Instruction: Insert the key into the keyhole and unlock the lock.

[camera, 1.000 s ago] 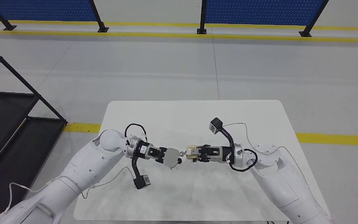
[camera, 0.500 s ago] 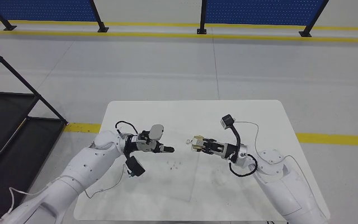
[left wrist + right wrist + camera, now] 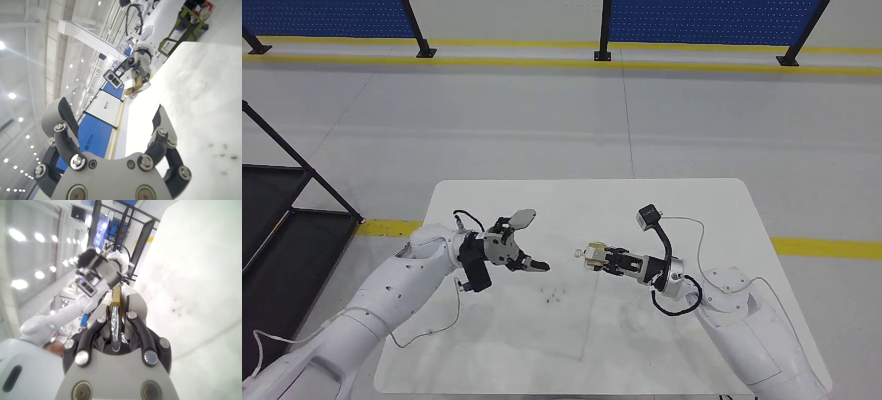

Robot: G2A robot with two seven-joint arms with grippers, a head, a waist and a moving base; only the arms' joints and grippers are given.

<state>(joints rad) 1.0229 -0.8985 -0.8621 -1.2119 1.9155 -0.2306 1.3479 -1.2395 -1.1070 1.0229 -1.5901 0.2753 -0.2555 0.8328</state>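
Brass lock [image 3: 115,295] we find clamped in the right gripper [image 3: 118,303]; the left gripper [image 3: 111,111] has withdrawn from it, wide open, empty

Small dark print stands on the blue barrier panels [image 3: 98,130], too blurred to read

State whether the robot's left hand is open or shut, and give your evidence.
Open. In the left wrist view the left hand has its two fingers spread wide apart, with nothing held between them.

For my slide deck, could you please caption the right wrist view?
Right gripper, jaws shut on a brass lock, above the white table.
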